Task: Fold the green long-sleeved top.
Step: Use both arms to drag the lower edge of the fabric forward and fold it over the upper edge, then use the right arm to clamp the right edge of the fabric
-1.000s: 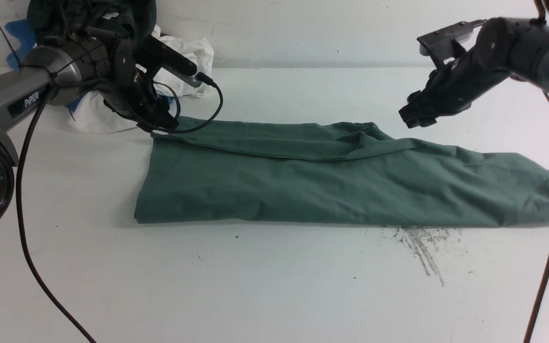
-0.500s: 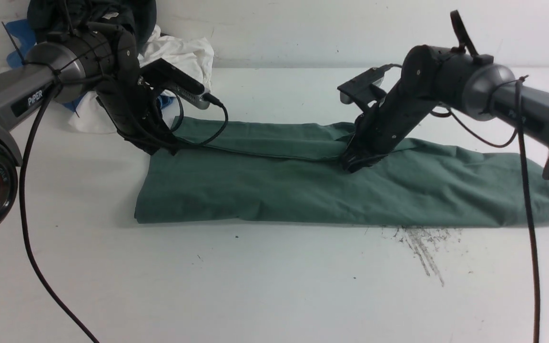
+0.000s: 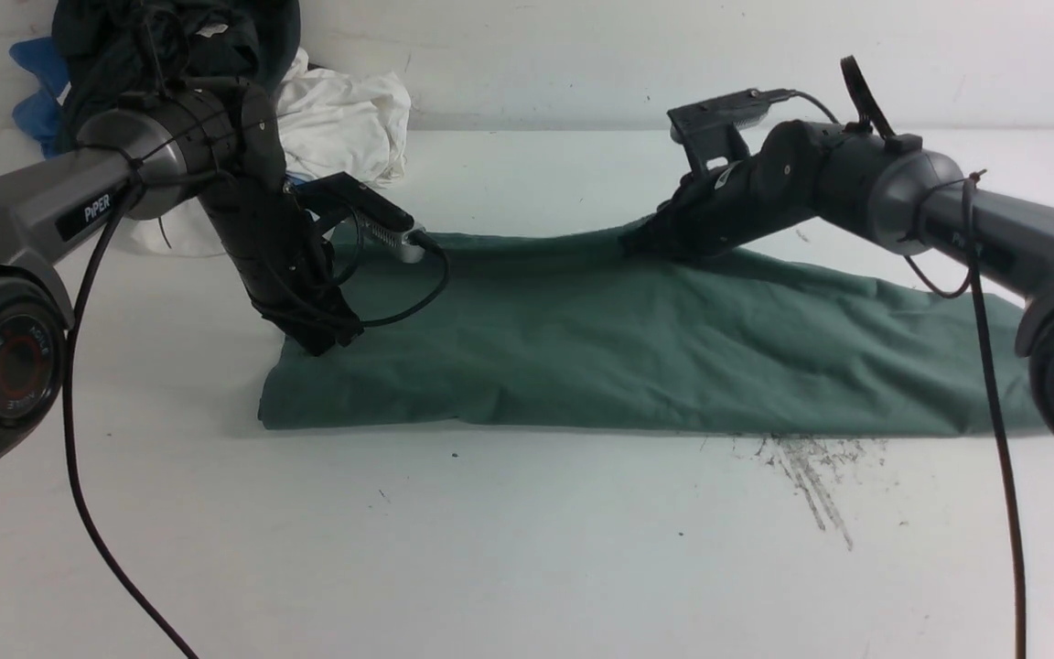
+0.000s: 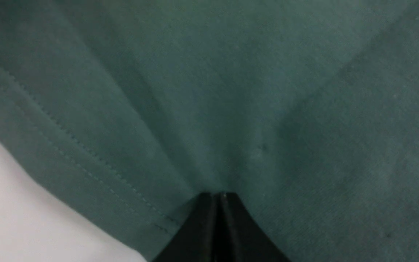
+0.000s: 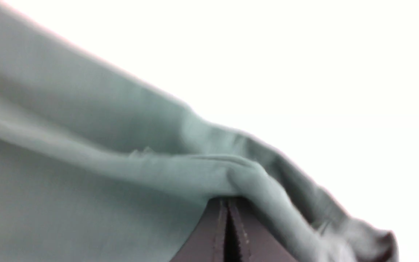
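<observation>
The green long-sleeved top (image 3: 628, 357) lies as a long folded band across the middle of the table. My left gripper (image 3: 330, 343) stands over its left end, shut, its tips on the cloth. In the left wrist view the shut jaws (image 4: 218, 196) press on the fabric (image 4: 231, 91) close to the stitched hem (image 4: 86, 149). My right gripper (image 3: 635, 244) is shut on the top's far edge near the middle and holds it slightly off the table. In the right wrist view a bunched fold (image 5: 195, 174) sits at the shut tips (image 5: 227, 200).
A pile of other garments sits at the back left: a dark one (image 3: 170, 37), a white one (image 3: 344, 110) and a blue one (image 3: 33, 110). Dark scuff marks (image 3: 811, 476) mark the table in front of the top's right part. Black cables (image 3: 79, 458) hang from both arms.
Both grippers have closed, the right one on the top. The left came toward the front along the left end. The right came down from the upper right onto the cloth, then lifted its far edge.
</observation>
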Motion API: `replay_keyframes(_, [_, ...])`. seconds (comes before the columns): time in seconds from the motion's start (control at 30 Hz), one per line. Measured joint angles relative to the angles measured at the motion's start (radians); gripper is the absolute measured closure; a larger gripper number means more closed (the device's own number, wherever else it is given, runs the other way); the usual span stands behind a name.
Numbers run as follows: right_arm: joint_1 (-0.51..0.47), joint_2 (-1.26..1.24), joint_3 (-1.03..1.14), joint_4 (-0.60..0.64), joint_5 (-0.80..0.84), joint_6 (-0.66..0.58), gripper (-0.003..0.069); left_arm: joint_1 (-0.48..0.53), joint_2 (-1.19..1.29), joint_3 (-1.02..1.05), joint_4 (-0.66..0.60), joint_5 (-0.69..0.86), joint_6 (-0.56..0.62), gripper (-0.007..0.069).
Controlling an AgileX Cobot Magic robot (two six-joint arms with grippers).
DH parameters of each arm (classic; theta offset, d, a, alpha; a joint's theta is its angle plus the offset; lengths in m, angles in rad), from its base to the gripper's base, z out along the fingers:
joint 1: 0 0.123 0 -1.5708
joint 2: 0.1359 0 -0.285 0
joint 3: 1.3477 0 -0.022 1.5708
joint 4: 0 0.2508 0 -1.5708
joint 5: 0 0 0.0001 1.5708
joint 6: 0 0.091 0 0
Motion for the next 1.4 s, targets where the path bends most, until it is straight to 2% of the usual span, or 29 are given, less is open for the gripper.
replay_keyframes(0.13, [-0.018, 0.023, 0.000, -0.002, -0.099, 0.132, 0.0673, 0.000, 0.001, -0.002, 0.000, -0.001, 0.001, 0.0632])
replay_keyframes(0.27, [-0.047, 0.020, 0.000, -0.002, -0.107, 0.202, 0.0673, 0.000, 0.001, -0.003, 0.000, -0.010, -0.002, 0.0632])
replay_keyframes(0.37, [-0.076, -0.005, -0.015, -0.003, -0.054, 0.211, 0.0673, 0.000, 0.001, -0.003, 0.000, -0.010, -0.006, 0.0632])
replay_keyframes(0.47, [-0.108, -0.071, -0.056, -0.045, 0.077, 0.187, 0.0661, 0.000, -0.004, -0.003, 0.001, -0.010, -0.010, 0.0632])
replay_keyframes(0.63, [-0.151, -0.200, -0.103, -0.131, 0.265, 0.167, 0.0592, 0.000, -0.042, 0.009, 0.010, -0.011, -0.010, 0.0632])
replay_keyframes(0.8, [-0.225, -0.344, -0.113, -0.230, 0.566, 0.167, 0.0414, 0.000, -0.187, 0.011, 0.006, -0.022, -0.022, 0.0632])
replay_keyframes(0.9, [-0.263, -0.367, -0.113, -0.252, 0.683, 0.167, 0.0336, 0.000, -0.237, 0.011, -0.014, -0.012, -0.029, 0.0632])
replay_keyframes(1.0, [-0.301, -0.368, -0.106, -0.258, 0.709, 0.167, 0.0288, 0.000, -0.249, 0.011, -0.029, 0.013, -0.028, 0.0632])
replay_keyframes(1.17, [-0.380, -0.375, -0.034, -0.243, 0.712, 0.181, 0.0271, 0.000, -0.248, 0.011, -0.044, 0.043, -0.028, 0.0632])
replay_keyframes(1.27, [-0.462, -0.375, 0.105, -0.200, 0.708, 0.187, 0.0270, 0.000, -0.248, 0.011, -0.059, 0.045, -0.028, 0.0632])
replay_keyframes(1.4, [-0.522, -0.375, 0.257, -0.162, 0.643, 0.191, 0.0270, 0.000, -0.248, 0.011, -0.071, 0.045, -0.029, 0.0632])
